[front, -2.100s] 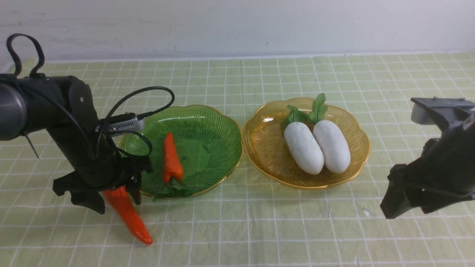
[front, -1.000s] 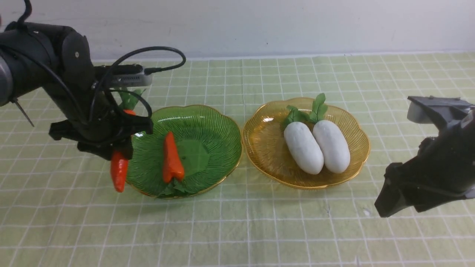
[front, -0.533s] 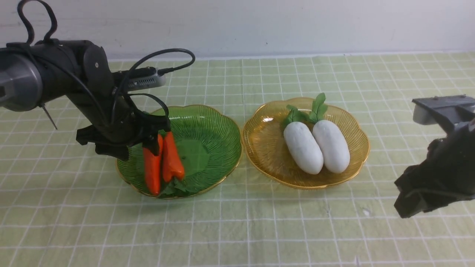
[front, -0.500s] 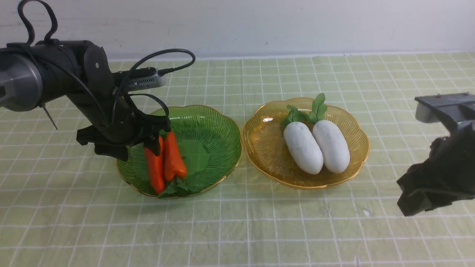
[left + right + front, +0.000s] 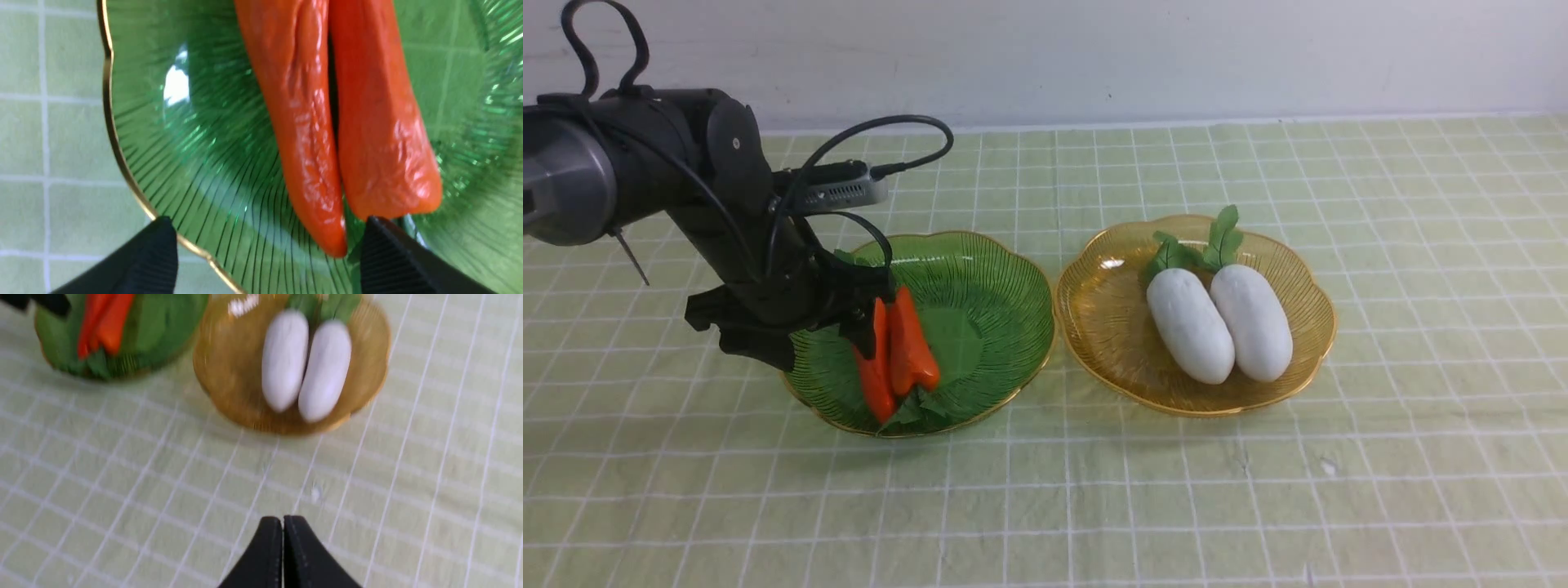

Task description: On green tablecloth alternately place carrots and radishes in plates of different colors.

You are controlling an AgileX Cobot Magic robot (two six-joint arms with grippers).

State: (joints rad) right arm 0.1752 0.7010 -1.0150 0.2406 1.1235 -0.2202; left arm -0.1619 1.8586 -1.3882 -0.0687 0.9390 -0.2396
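Observation:
Two orange carrots point(image 5: 876, 376) point(image 5: 908, 347) lie side by side in the dark green plate point(image 5: 988, 302), one leaf tuft toward the front rim, the other toward the back. My left gripper point(image 5: 817, 343) hovers over the plate's left part, open, its fingers wide apart and gripping neither carrot. Two white radishes point(image 5: 1191, 325) point(image 5: 1252, 321) lie together in the amber plate point(image 5: 1111, 327). Both plates rest on the green tablecloth point(image 5: 1094, 506). My right gripper point(image 5: 282, 522) is out of the front view; its wrist view shows it shut and empty above bare cloth, short of the amber plate point(image 5: 229, 375).
A white wall runs along the table's far edge. The left arm's cable loops above the back rim of the green plate. Checked cloth stretches in front of and to the right of both plates.
My left gripper carried the second carrot over the green plate, opened and let it go beside the first. The right arm drew back out of the front view and its gripper shut.

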